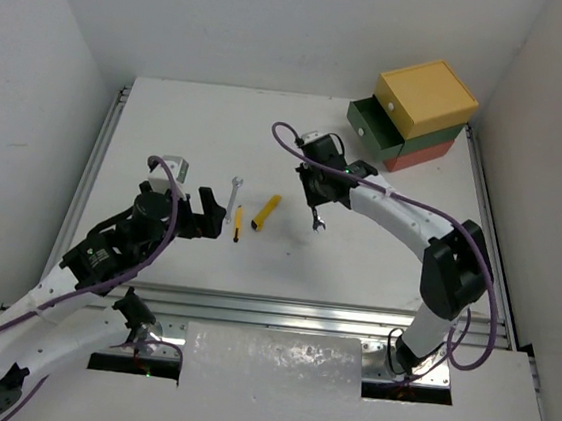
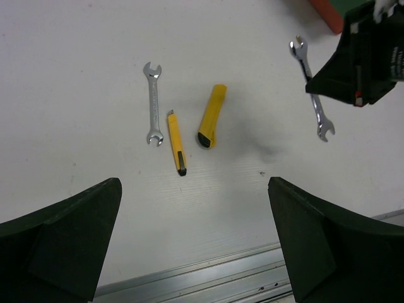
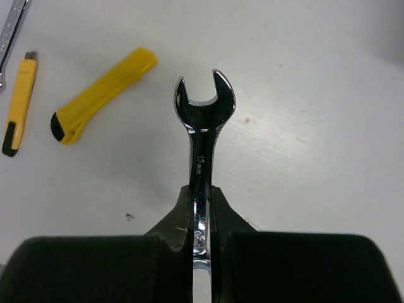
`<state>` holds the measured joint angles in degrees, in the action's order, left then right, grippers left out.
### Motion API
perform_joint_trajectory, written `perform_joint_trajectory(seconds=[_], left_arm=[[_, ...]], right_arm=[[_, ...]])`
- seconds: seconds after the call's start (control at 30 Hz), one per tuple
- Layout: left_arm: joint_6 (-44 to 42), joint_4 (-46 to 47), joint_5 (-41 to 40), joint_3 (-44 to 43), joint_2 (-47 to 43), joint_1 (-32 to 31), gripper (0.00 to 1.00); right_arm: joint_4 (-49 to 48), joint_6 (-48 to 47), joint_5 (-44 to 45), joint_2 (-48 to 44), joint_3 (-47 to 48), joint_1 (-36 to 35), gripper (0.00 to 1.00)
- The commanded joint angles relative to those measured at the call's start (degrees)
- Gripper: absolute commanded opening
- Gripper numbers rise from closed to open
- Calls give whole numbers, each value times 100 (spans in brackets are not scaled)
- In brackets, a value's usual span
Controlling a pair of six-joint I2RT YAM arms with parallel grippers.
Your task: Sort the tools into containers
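My right gripper (image 1: 314, 200) is shut on a silver wrench (image 1: 320, 222) and holds it above the table, open end down; in the right wrist view the wrench (image 3: 203, 126) sticks out between the closed fingers (image 3: 180, 211). My left gripper (image 1: 205, 213) is open and empty, left of the tools. On the table lie a second silver wrench (image 1: 233, 193), a thin yellow-black tool (image 1: 238, 222) and a flat yellow cutter (image 1: 267, 212). The stacked drawers, yellow (image 1: 426, 95), green (image 1: 375, 128) and red-orange (image 1: 417, 159), stand at the far right. No black-green screwdrivers show.
The green drawer is pulled out a little toward the left. Metal rails (image 1: 94, 171) edge the table at left, right and front. In the left wrist view the lying wrench (image 2: 152, 104), thin tool (image 2: 177, 142) and cutter (image 2: 211, 116) lie ahead of the fingers.
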<state>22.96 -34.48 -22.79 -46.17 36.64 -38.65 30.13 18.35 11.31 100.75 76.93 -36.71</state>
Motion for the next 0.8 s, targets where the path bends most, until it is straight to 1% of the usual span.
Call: perform_joint_trajectory(seconds=[0.0, 0.1, 0.13, 0.17, 0.2, 0.23, 0.3, 0.33, 0.4, 0.43, 0.53, 0.77], left_arm=[[-46, 301, 55, -23, 36, 16, 100], [-46, 301, 81, -23, 89, 16, 100], [-55, 301, 90, -23, 115, 16, 100], [-55, 301, 90, -23, 132, 16, 100], [-55, 301, 99, -23, 133, 24, 100], [-55, 301, 90, -23, 133, 16, 100], [-55, 301, 81, -23, 150, 16, 100], [-55, 301, 81, -23, 141, 16, 100], [-72, 319, 125, -15, 168, 16, 100], [-81, 328, 134, -6, 168, 16, 100], [-108, 345, 213, -14, 247, 16, 100], [-134, 363, 292, -6, 352, 16, 100]], right_arm=[[-314, -612, 546, -354, 217, 181, 0], [-140, -1253, 495, -267, 1068, 594, 0], [-78, -1429, 408, -84, 1349, 830, 0], [18, -1753, 276, 49, 1987, 945, 0], [202, -1912, 188, 207, 2315, 1042, 0], [317, -2271, 196, 574, 3014, 1234, 0], [694, -2493, 161, 980, 3703, 1490, 0], [783, -2694, 196, 1356, 4290, 1552, 0], [715, -3002, 414, 1727, 4802, 1727, 0], [714, -3117, 468, 1729, 4858, 1763, 0], [-171, -3636, 767, 1869, 4657, 1921, 0], [-437, -3891, 627, 2457, 5174, 2185, 0]])
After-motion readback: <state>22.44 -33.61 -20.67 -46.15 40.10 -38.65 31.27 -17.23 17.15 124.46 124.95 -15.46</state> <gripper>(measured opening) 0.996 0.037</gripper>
